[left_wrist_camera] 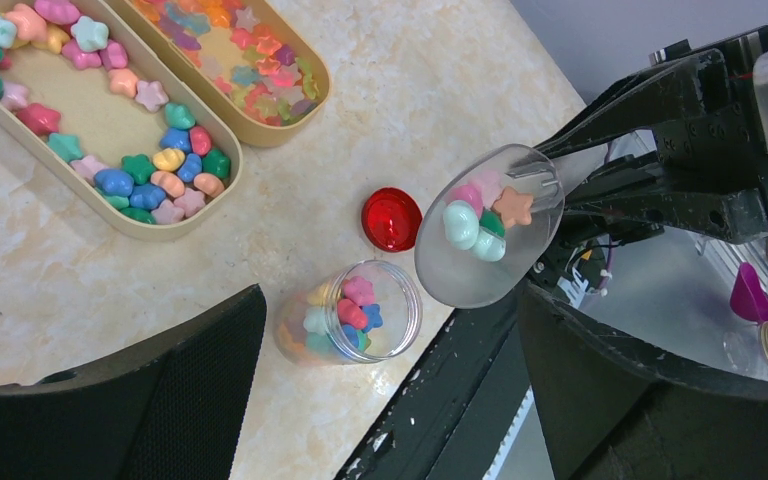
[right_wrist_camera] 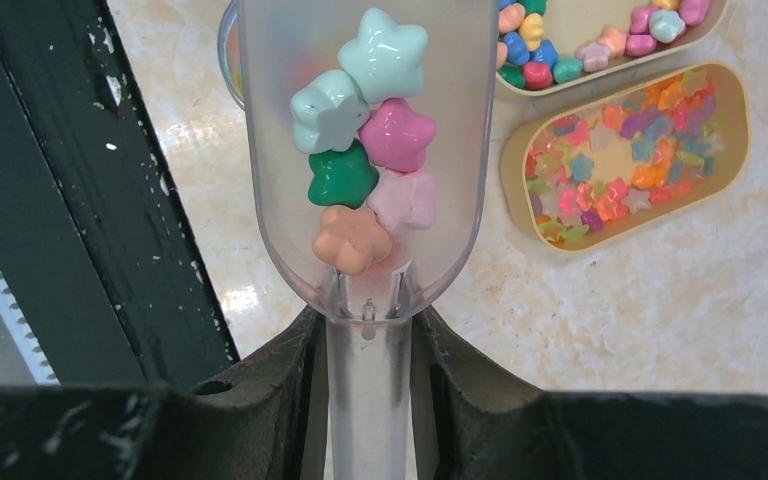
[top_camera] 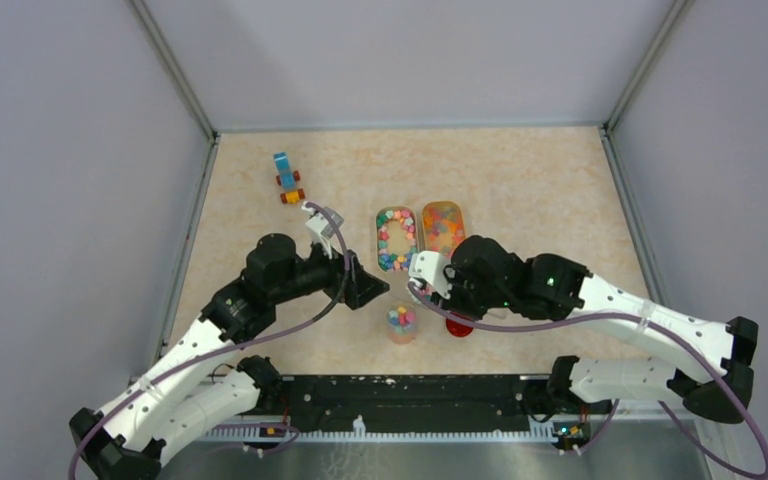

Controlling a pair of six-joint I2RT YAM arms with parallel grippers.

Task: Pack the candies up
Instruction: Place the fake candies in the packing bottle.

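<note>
Right gripper (right_wrist_camera: 368,350) clenches the scoop (right_wrist_camera: 452,180) by its handle. The long bowl, holding candies (right_wrist_camera: 390,135), points out over the table (right_wrist_camera: 660,330). Left gripper (top_camera: 368,285) is released wide.

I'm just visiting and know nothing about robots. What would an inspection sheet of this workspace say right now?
Surface: beige marbled tabletop.
Job's things: small multicoloured star-shaped candies lie in a tan oval tray, a second tan oval tray, a clear plastic jar and a clear plastic scoop.
Clutter: round red lid beside the jar; blue-and-orange toy block vehicle at the far left.
Grippers: left gripper open, holding nothing; right gripper shut on the scoop's handle.
Cables: purple cable looping along each arm.
Surroundings: plain grey walls; black rail at the near edge.
</note>
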